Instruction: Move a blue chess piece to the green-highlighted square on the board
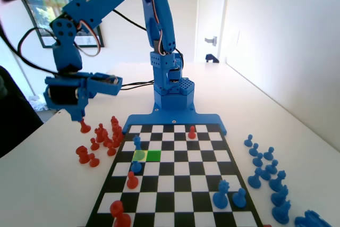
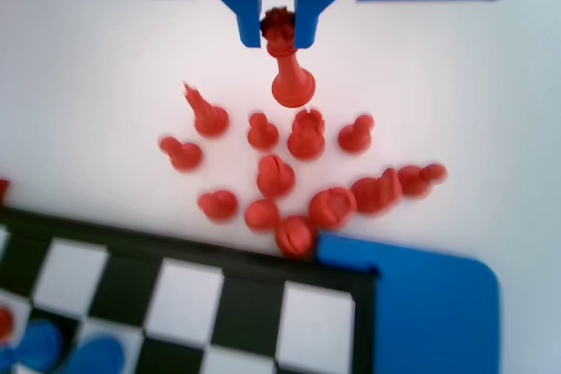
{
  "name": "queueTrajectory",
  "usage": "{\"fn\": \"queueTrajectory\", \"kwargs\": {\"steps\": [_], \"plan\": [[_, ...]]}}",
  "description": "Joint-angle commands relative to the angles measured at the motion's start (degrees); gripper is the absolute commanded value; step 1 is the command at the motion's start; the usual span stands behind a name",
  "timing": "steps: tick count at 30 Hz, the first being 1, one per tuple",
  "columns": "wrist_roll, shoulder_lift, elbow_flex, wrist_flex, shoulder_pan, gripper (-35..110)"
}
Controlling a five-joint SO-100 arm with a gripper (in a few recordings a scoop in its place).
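End effector (image 1: pixel 81 119) off board (image 1: pixel 175 184), clamping red piece (image 2: pixel 287 63); blue chess piece (image 1: pixel 137 142) well apart.

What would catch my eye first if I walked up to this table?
Probably the blue arm's fingers pinching a red chess piece by its head, off the board at the left in the fixed view, above a huddle of red pieces. Next, the green-highlighted square glowing on the board, with a slim blue chess piece just beyond it.

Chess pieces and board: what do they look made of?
Blue chess piece and red piece in the gripper: likely moulded or printed plastic, one flat colour, slight sheen. Board: smooth, flat checkered surface, looks printed; material unclear.
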Motion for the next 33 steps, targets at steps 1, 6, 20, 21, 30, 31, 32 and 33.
{"fn": "queueTrajectory", "kwargs": {"steps": [1,6,20,21,30,31,32,33], "plan": [[-0.8,1.1,0.4,-1.7,0.0,1],[-0.9,-1.3,-0.3,-2.5,-0.1,1],[-1.9,-3.5,-1.9,-4.5,1.8,1],[-2.0,-3.6,-2.0,-4.6,1.8,1],[-3.2,-3.7,-1.4,-5.9,1.8,2],[-3.4,-3.7,-1.1,-6.0,1.8,3],[-3.6,-3.7,-1.0,-6.3,1.8,3],[-3.7,-3.7,-0.8,-6.6,1.8,3]]}}
